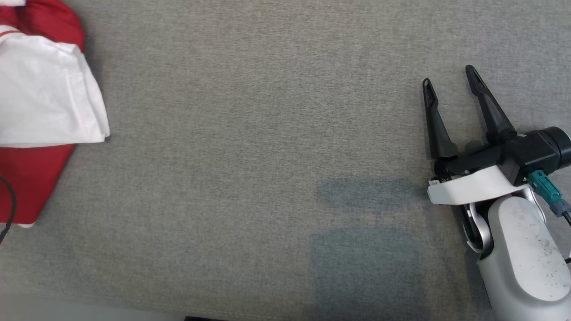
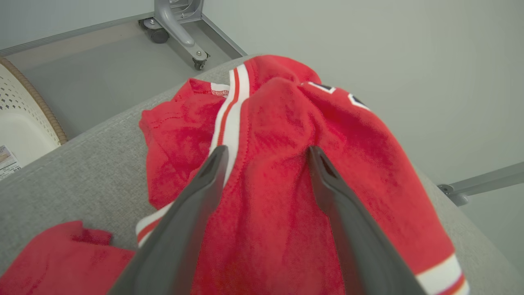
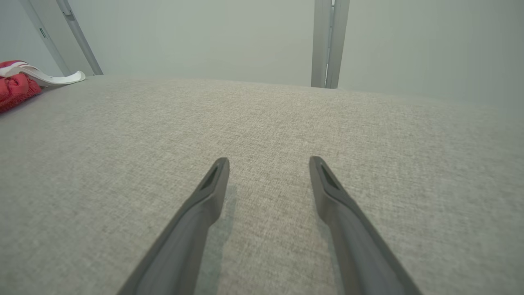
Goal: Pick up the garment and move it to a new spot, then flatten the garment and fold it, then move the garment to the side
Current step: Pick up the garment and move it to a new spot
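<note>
I have the left gripper [image 2: 267,150] poised over the garment [image 2: 368,155], jaws spread wide and pinching nothing. The red and white cloth lies bunched and creased at the left edge of the grey tabletop [image 1: 267,133]. My right gripper [image 1: 448,76] hovers near the right edge over bare surface, jaws also spread. From the rumpled heap I judge nothing is finished yet: the pick-up, the move, the flattening, the fold and the shift aside all remain.

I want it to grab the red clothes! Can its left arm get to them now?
Probably yes. The left gripper is open, its fingers spread just over the crumpled red and white garment, and nothing lies between them.
</note>
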